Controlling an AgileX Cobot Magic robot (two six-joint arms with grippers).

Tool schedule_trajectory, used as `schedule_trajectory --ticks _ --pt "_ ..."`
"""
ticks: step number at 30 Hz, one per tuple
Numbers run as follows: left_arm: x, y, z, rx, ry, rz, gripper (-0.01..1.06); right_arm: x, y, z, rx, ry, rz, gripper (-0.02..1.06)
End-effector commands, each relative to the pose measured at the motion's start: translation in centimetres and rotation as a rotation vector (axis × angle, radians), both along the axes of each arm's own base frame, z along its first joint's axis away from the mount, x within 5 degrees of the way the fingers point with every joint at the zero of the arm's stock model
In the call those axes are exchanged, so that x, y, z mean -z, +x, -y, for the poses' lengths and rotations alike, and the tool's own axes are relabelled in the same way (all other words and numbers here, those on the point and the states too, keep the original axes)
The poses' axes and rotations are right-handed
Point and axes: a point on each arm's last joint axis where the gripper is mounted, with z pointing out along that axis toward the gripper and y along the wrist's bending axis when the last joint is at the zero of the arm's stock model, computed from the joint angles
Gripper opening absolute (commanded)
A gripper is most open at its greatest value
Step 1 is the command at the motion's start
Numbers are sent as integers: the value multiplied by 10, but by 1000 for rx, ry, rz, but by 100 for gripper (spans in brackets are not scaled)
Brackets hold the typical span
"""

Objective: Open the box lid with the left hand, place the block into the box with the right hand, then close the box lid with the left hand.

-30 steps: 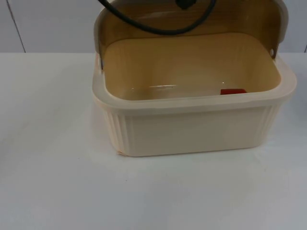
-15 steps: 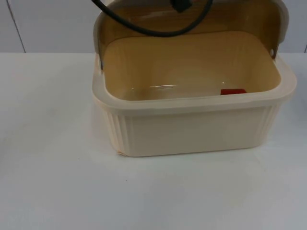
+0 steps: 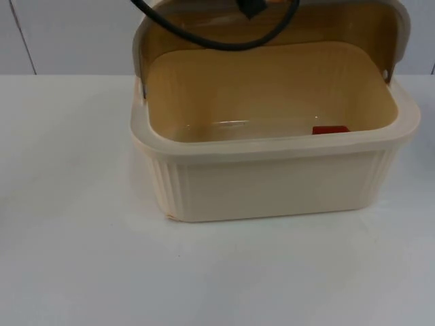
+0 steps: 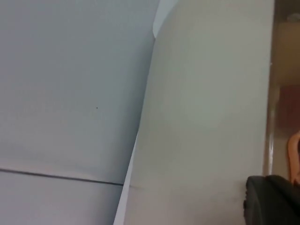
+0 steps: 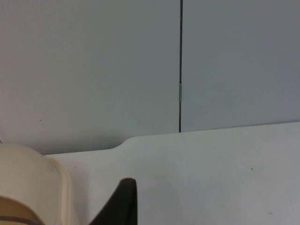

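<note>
A cream ribbed box stands mid-table with its lid raised upright behind it. A red block lies on the box floor at the right, close to the front wall. My left gripper is pressed close against the lid's pale outer face, and a reddish patch shows past the lid's edge. In the top view a black part of the left arm sits at the lid's top edge. My right gripper waits beside the box's rounded corner, above the table.
White table top spreads in front of and to both sides of the box. The grey partition wall rises behind, with a dark vertical seam.
The black cable and arm part above the lid have shifted slightly left. Box, lid and red block stand as before.
</note>
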Motion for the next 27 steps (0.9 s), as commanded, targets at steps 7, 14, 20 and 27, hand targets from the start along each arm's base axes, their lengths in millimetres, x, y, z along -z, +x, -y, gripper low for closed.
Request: schedule_trajectory --ticks 7,14,20,27 --pt "-1 -13 14 32 17 -7 0 -8 -10 0 5 -5 39 104" --pt "4 -22 18 44 65 -74 0 -13 -16 -2 1 -7 56 104" --pt "17 -39 25 51 92 -64 0 -15 -19 -13 -46 -17 60 104" --pt "53 -63 20 15 130 -24 0 -17 -21 -15 -53 -18 69 104"
